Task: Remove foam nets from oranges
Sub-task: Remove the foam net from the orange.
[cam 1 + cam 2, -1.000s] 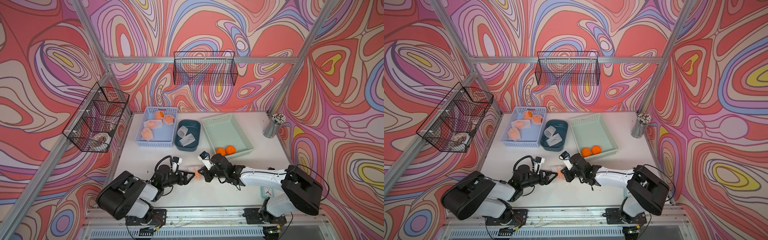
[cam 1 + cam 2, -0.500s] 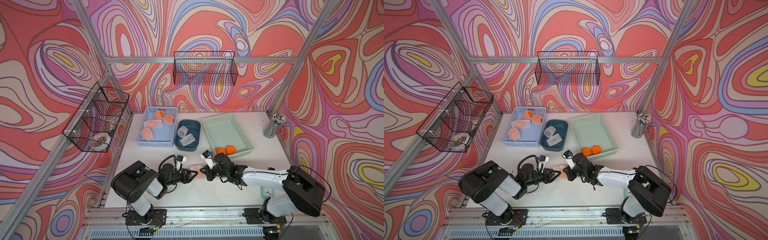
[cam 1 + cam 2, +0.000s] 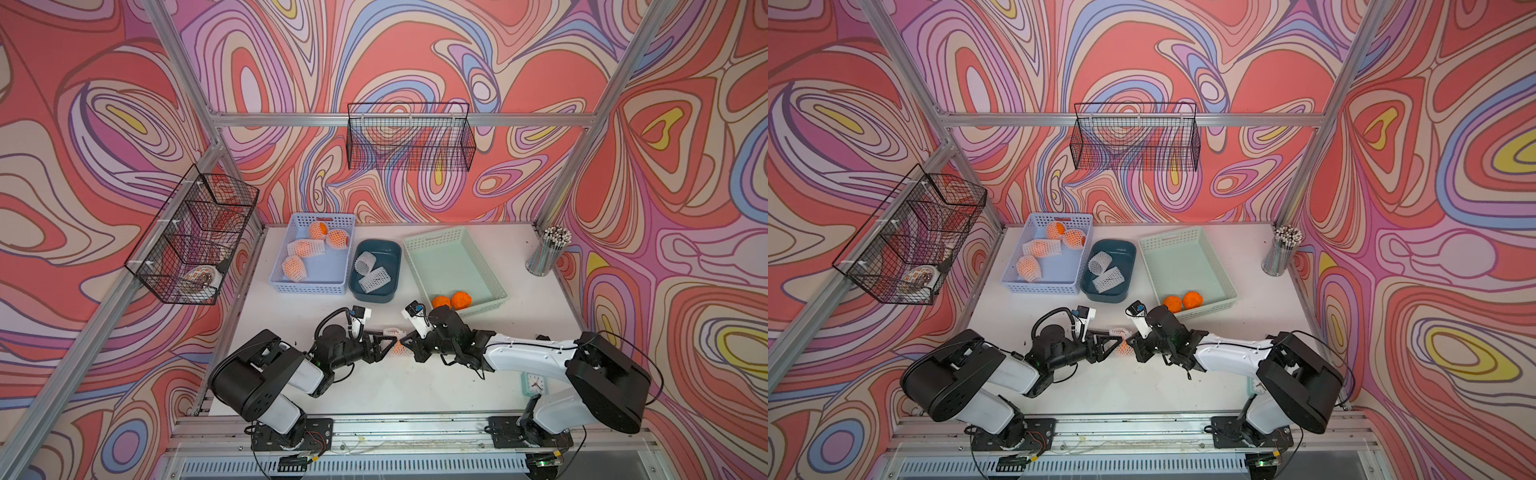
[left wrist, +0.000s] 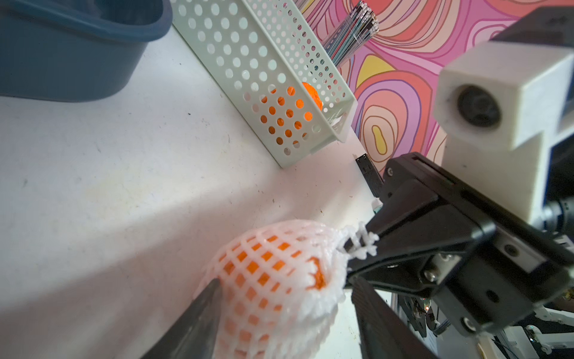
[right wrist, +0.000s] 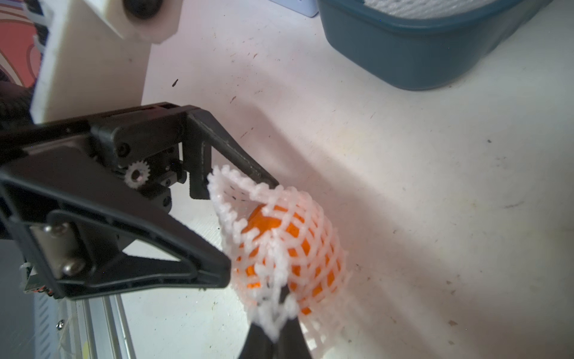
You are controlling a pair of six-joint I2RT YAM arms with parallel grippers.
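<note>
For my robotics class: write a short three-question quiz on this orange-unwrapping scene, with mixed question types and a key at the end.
1. Multiple choice. The right gripper is: A open and empty; B pinched shut on the end of the foam net; C out of sight in every view.
2. True or false: the green tray holds two bare oranges.
3. Fill in: the dark blue tub holds ___ empty nets.
Key: 1 B; 2 true; 3 two.
</note>
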